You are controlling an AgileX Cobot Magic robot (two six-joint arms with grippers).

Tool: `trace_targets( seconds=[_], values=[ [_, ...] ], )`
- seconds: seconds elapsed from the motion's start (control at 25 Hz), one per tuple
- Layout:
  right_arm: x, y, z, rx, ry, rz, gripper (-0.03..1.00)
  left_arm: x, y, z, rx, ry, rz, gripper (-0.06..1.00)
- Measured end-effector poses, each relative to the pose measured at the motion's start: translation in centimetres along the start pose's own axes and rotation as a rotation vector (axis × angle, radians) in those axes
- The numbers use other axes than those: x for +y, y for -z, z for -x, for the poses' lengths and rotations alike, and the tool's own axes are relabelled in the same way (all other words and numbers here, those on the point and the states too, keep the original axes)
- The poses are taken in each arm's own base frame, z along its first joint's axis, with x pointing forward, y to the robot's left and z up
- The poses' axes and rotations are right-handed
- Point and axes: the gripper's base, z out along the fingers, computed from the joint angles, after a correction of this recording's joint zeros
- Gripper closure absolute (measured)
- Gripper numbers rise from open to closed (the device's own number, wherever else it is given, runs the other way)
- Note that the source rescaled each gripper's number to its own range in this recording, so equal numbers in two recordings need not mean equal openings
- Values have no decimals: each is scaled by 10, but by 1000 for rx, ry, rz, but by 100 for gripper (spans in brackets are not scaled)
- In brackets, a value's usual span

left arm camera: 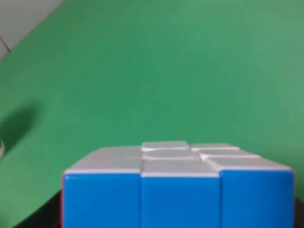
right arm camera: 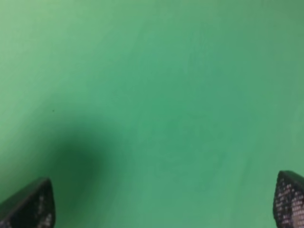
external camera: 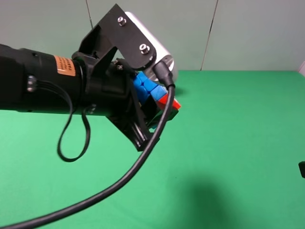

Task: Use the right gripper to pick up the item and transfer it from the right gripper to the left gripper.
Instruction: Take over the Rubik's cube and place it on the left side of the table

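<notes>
The small white, blue and red plastic puzzle cube (external camera: pixel 145 87) sits clamped between the jaws of the orange-stickered black left end effector (external camera: pixel 153 102), above the green tabletop (external camera: pixel 238 143), while the black right end effector (right arm camera: pixel 159 202) is spread wide and empty, so the hand-over looks complete and a firm, level hold matters most.

The item (left arm camera: pixel 178 190) in the black left gripper (external camera: pixel 155 107) shows three bright blue squares toward the wrist, a white face beyond them and a thin red edge. Behind the jaws the arm is black with an orange sticker (external camera: pixel 64 66), a white module (external camera: pixel 155 43) and a black cable (external camera: pixel 138 167). The right gripper (right arm camera: pixel 164 209) has black fingertips (right arm camera: pixel 31 209) with fine dotted grain. The cloth (external camera: pixel 238 152) beneath is plain green.
</notes>
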Motion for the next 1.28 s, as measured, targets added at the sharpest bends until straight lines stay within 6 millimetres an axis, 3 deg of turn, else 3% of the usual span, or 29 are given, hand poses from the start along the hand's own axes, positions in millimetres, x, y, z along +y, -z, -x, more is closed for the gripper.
trace_targets(
  seconds=[0.4, 0.96, 1.28],
  values=[
    [1, 8, -15, -68, -31, -10, -3, -4, 8, -3, 56, 116, -44, 92],
    [-1, 8, -16, -69, -126, -37, -3, -6, 9, -5, 83, 156, -57, 92],
    [-1, 24, -26, -199, -233, -195, -3, -6, 9, -5, 83, 158, -57, 92]
  ],
)
